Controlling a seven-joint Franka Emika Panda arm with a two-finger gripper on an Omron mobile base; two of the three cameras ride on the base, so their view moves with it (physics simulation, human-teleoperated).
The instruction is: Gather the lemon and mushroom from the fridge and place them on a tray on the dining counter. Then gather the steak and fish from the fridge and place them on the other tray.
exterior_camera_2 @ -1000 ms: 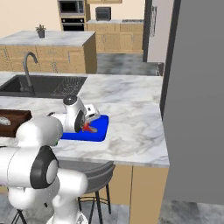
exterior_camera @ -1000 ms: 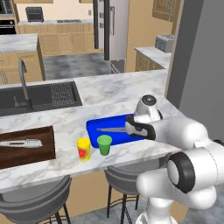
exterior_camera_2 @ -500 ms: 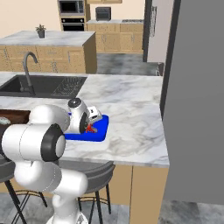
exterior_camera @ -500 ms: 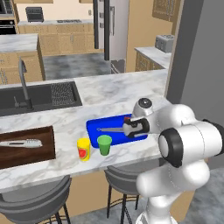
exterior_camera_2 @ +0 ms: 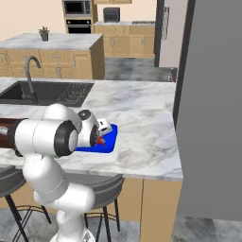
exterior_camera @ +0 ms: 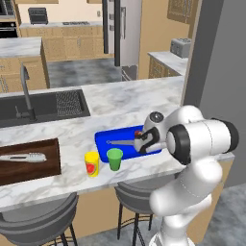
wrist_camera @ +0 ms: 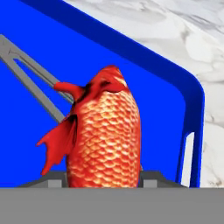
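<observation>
I had the arm low over the counter (exterior_camera: 120,98), with the blue tray (exterior_camera: 103,139) directly beneath my pincer (exterior_camera: 142,142). The pincer was clamped narrow on the red fish (wrist_camera: 103,135), its long axis running straight out from the fingers over the tray floor, so I judged release needed only a short drop.

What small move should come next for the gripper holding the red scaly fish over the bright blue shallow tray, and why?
Probably lower a little and open. The gripper is shut on the red scaly fish, which hangs above the floor of the bright blue shallow tray, inside its rim, beside a grey utensil, so releasing there should leave it in the tray.
</observation>
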